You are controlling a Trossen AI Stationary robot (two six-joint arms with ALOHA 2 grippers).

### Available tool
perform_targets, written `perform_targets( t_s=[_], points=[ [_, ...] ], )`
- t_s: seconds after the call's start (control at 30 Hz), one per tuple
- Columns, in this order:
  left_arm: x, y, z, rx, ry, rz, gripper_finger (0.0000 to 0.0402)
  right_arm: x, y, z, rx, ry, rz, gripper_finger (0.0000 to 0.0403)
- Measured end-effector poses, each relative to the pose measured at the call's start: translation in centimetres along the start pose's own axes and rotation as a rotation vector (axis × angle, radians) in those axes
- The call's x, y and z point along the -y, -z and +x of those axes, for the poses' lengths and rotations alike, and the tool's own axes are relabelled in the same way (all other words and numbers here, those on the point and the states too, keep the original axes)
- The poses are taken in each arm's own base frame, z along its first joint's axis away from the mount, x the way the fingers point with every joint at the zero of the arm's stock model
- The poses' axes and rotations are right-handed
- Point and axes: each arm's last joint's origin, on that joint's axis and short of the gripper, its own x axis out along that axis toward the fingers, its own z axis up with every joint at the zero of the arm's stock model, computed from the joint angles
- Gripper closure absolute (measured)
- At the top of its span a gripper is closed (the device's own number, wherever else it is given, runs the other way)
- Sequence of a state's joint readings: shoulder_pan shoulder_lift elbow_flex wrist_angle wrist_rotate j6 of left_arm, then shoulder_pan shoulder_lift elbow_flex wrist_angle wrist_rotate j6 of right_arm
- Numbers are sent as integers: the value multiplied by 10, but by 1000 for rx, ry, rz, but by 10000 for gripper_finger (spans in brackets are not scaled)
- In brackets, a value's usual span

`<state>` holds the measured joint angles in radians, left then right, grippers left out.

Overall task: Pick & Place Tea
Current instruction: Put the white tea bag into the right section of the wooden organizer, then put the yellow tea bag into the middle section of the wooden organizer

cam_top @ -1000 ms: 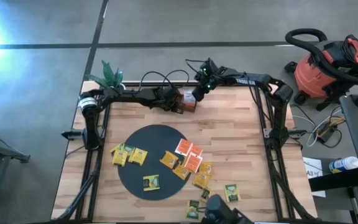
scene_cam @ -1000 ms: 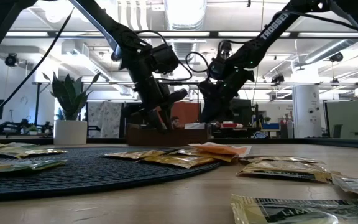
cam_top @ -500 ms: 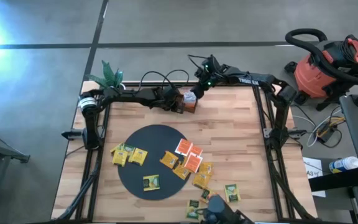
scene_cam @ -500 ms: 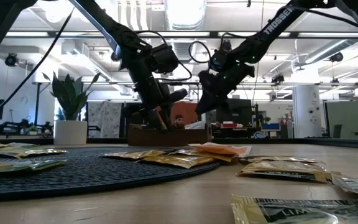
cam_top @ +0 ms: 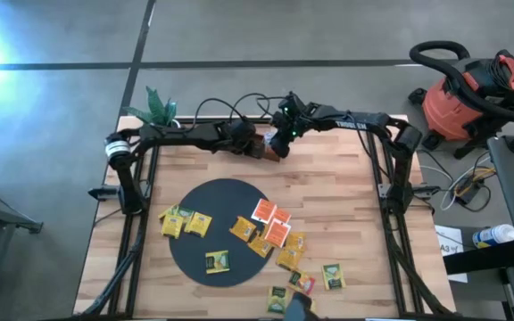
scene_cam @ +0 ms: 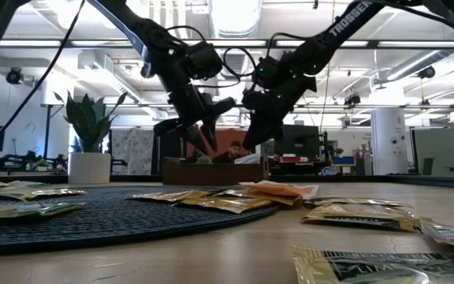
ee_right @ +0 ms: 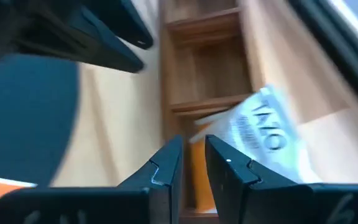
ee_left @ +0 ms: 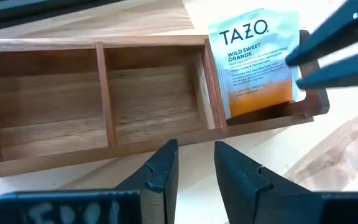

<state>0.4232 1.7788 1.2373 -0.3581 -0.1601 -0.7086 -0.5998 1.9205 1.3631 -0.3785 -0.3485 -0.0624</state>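
Note:
A brown wooden compartment tray (cam_top: 261, 150) lies at the table's far edge. A white-and-orange tea packet (ee_left: 253, 62) stands leaning in its right end compartment, orange end down. My right gripper (ee_right: 193, 143) hovers at that end of the tray, its fingers a narrow gap apart and their tips by the packet's edge. My left gripper (ee_left: 196, 149) hangs just near of the tray, slightly open and holding nothing. Several yellow, orange-red and green packets (cam_top: 270, 223) lie on and around the black round mat (cam_top: 212, 250). My right gripper's fingertips (ee_left: 294, 62) stand at the right edge of the packet (ee_left: 291, 43), coming in from the table's right and slanting down. I cannot tell whether they touch it. The packet rests in the tray compartment on its orange end.
The two grippers are close together over the tray's right half. The tray's other compartments (ee_left: 55, 106) show bare wood. A potted plant (cam_top: 154, 107) stands at the far left corner. Bare wood lies between the tray and the mat. A red vacuum (cam_top: 467, 98) sits off the table.
My right gripper has moved toward the table's left, over the tray's right end. My left gripper has risen a little above the tray.

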Motion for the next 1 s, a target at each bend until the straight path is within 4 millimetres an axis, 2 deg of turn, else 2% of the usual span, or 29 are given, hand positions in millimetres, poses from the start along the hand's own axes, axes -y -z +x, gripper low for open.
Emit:
perform_targets(
  t_s=[0.13, 0.33, 0.57, 0.73, 1.0],
  points=[
    [0, -4, -10, 34, -5, -5, 303, 1, 2, 0, -52, 7, -58, 335],
    [0, -10, -25, 108, -35, 4, 303, 5, 10, 11, -114, 25, -69, 335],
    [-3, -8, -26, 85, -63, 24, 303, 9, 12, 23, -127, 47, -71, 335],
    [-3, -7, -26, 83, -64, 25, 303, 12, 8, 25, -119, 111, -77, 335],
    [-5, -3, -23, 71, -73, 29, 303, 11, -13, 14, -72, 138, -63, 335]
  ],
)
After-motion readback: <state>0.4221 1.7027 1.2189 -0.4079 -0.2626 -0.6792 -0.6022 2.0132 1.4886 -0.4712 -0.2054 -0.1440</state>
